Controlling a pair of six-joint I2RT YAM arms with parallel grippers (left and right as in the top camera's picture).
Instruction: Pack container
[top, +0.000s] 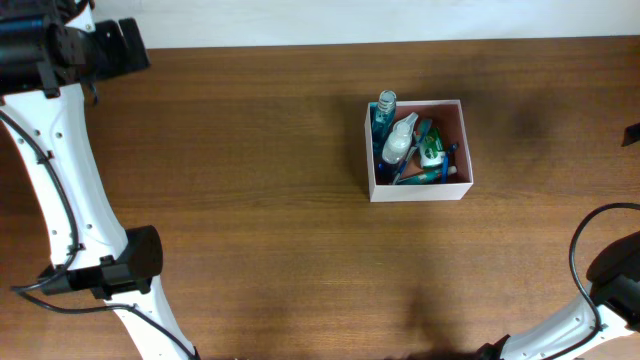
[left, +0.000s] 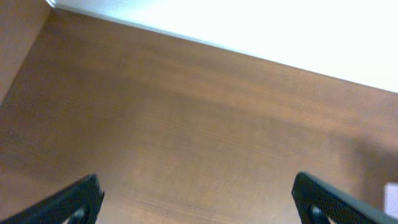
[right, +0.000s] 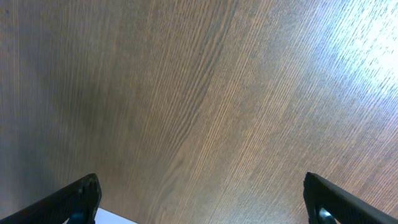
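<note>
The container (top: 451, 124) is a square white-walled box with a pinkish inside, standing right of the table's middle. In it lie a blue bottle (top: 383, 114), a white bottle (top: 398, 141), a green tube (top: 432, 151) and other small blue items. My left gripper (left: 196, 194) is open over bare wood near the table's far left corner, far from the box, with nothing between its fingers. My right gripper (right: 202, 194) is also open over bare wood and holds nothing. Only a dark tip (top: 631, 133) of it shows at the overhead view's right edge.
The brown wooden table (top: 250, 200) ends at a white wall along the back. The left arm's white links (top: 60, 190) run down the left side. The right arm's base and cable (top: 600, 290) sit at the bottom right. A white patch (right: 112, 218) shows low in the right wrist view.
</note>
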